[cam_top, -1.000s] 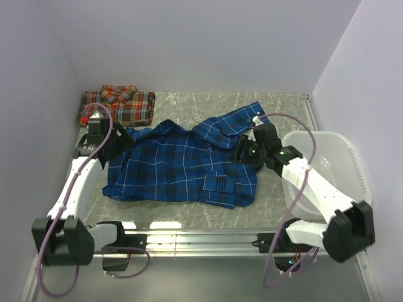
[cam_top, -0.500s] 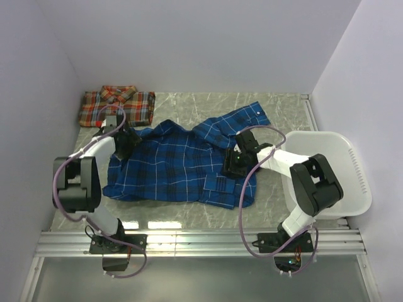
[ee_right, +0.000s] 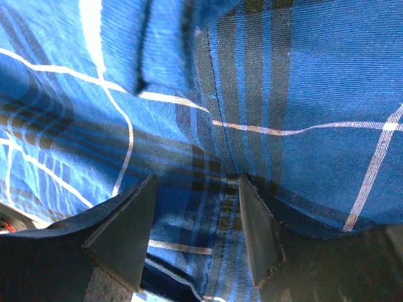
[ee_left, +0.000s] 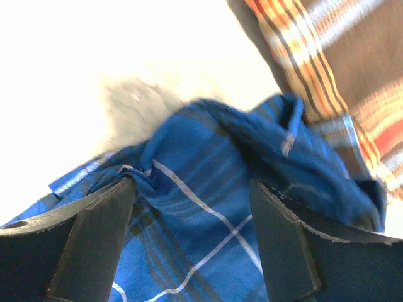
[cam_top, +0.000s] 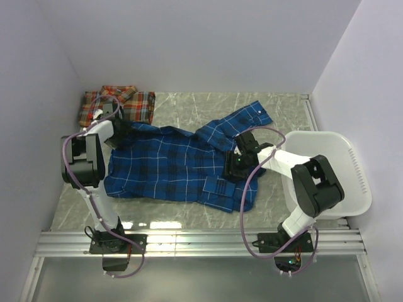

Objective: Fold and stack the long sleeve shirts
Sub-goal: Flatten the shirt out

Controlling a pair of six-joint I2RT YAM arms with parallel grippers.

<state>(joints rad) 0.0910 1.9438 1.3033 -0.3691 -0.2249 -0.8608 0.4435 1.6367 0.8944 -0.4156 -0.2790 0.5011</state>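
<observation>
The royal blue plaid shirt [cam_top: 176,167] lies spread out, rumpled, across the middle of the table. The red-orange plaid shirt [cam_top: 116,106] rests folded at the back left corner. My left gripper [cam_top: 119,133] is open at the blue shirt's back left edge, close to the red-orange shirt [ee_left: 340,69]. In the left wrist view its fingers [ee_left: 94,233] straddle blue cloth [ee_left: 189,207]. My right gripper [cam_top: 235,166] is open, down on the shirt's right side. Its fingers [ee_right: 126,226] stand either side of a dark checked seam [ee_right: 220,189].
A white plastic basket [cam_top: 318,134] stands at the right edge of the table, beside the right arm. A metal rail [cam_top: 201,242] runs along the near edge. Walls close in the left, back and right sides.
My left gripper has moved back and left along the blue shirt's top edge, toward the red-orange shirt, and the cloth there lies flatter. The right gripper has come down onto the shirt.
</observation>
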